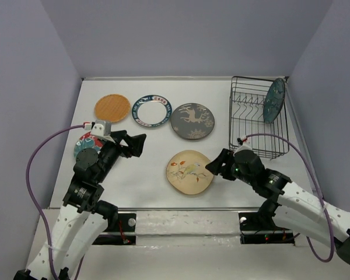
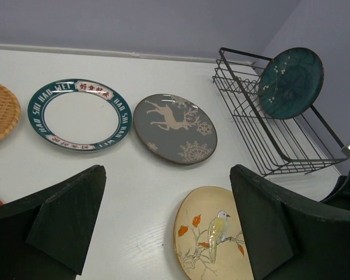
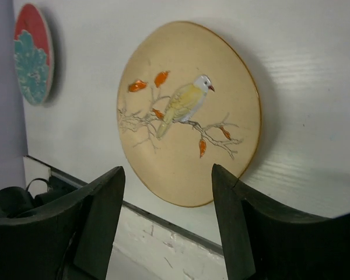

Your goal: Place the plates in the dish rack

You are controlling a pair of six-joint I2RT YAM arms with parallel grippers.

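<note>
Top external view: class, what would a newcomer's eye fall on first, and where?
Probably the dark teal plate standing upright in the black dish rack at far right, the only plate loaded. Next, the cream bird plate lying flat near centre, the open right gripper just beside it. An orange plate, a teal-rimmed plate and a grey deer plate line the far side.
</note>
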